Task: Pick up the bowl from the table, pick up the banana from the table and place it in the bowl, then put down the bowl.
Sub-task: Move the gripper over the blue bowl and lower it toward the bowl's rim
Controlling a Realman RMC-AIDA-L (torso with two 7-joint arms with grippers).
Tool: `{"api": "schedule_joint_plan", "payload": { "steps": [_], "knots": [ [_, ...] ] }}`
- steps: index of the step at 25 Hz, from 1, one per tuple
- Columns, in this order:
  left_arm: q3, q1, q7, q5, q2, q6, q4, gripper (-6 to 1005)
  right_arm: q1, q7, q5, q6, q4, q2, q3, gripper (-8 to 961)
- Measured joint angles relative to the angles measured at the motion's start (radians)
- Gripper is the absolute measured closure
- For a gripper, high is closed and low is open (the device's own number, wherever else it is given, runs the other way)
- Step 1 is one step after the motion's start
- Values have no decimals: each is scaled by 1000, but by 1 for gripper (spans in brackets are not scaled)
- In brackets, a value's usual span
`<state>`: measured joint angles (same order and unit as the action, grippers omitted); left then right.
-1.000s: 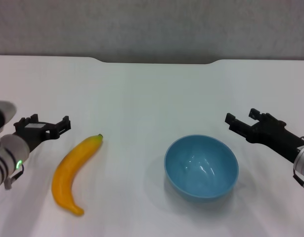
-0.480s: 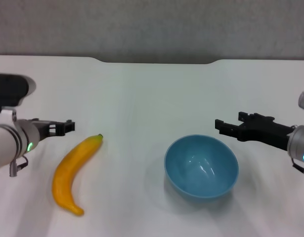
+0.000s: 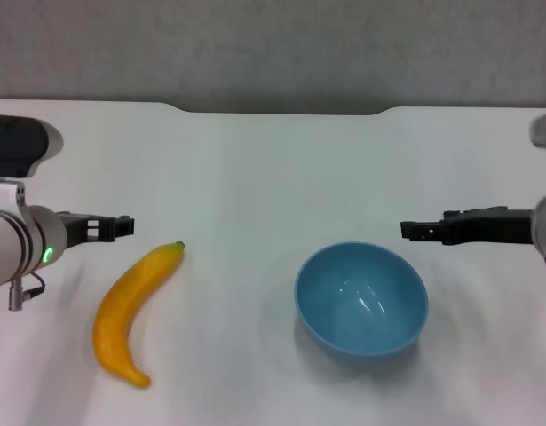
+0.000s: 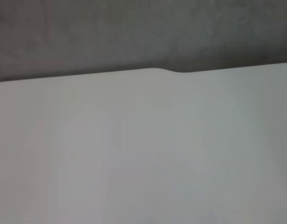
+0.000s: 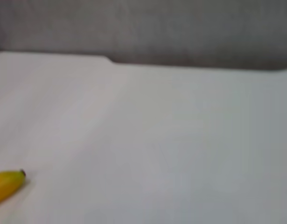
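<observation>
The light-blue bowl [image 3: 361,300] stands upright on the white table [image 3: 255,177], right of centre and near the front. The yellow banana [image 3: 135,311] lies at the front left, its stem tip pointing toward the far right. My left gripper [image 3: 117,228] hovers just left of the banana's stem end, turned edge-on, open and empty. My right gripper [image 3: 413,230] hovers just beyond the bowl's far right rim, also edge-on, open and empty. The right wrist view shows only the banana's tip [image 5: 5,184]. The left wrist view shows only bare table [image 4: 143,154].
The table's far edge has a shallow notch [image 3: 281,111] against a grey wall [image 3: 273,44]. Bare tabletop lies between the banana and the bowl and behind both.
Both wrists have rolled, so the fingers now show edge-on instead of spread. The right gripper levelled out beside the bowl's far rim. Banana and bowl have not moved.
</observation>
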<state>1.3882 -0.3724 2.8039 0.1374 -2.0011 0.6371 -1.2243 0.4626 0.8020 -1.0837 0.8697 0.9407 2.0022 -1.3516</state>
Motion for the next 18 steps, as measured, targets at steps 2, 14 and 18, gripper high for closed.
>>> {"api": "schedule_joint_plan", "payload": {
  "steps": [2,14,18],
  "knots": [
    [1,0,0,0,-1,-3,2,137,50,-76,87,58,-21,-2,38,111],
    [-8,1,1,-5,-16,-53,3,148,247,-96,192,145,-264,5,73,121],
    [-9,-5,1,-9,-20,-60,18,151,251,-98,195,156,-290,5,50,124]
  ]
}}
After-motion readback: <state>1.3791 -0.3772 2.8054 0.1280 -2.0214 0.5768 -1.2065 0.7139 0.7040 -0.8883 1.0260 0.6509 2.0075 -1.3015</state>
